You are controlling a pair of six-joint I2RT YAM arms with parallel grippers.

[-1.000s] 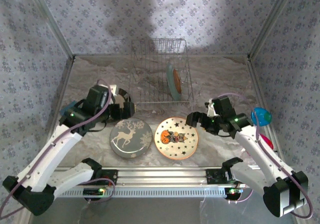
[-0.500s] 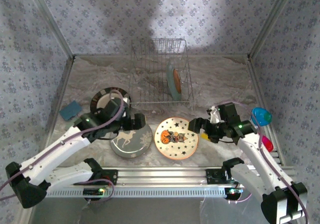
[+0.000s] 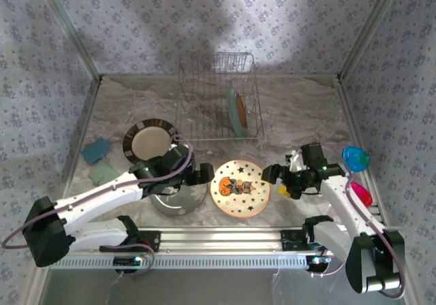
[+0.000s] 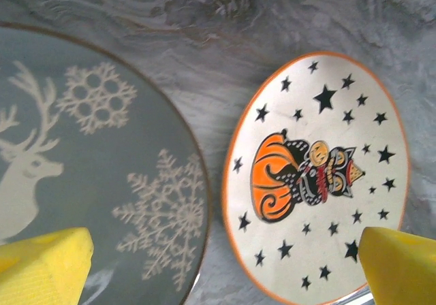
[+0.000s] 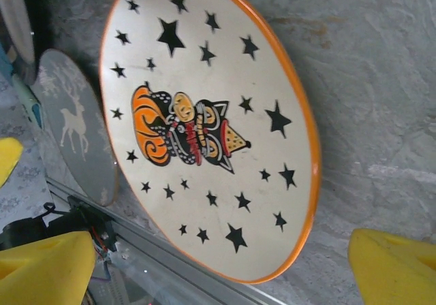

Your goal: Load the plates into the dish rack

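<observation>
Rack first: the wire dish rack [image 3: 216,97] sits at the back of the table, with the pale teal plate [image 3: 236,111] standing on edge in its right side. Three plates lie flat out front. The striped-rim plate [image 3: 148,140] is off to the left, and the reindeer plate [image 4: 88,175] and star plate [image 3: 240,187] are just beside each other near the arm bases.

Both grippers are released, jaws wide, holding nothing. The left gripper [image 3: 196,173] hovers over the reindeer plate's right edge, and the right gripper [image 3: 276,181] is at the star plate's right rim.

My call: take the star plate with the right. I'd get one finger under the rim, pinch there and tip it upright. The left should stay out of that lane.

No writing I can read, just a pumpkin-and-cat picture on the star plate.
</observation>
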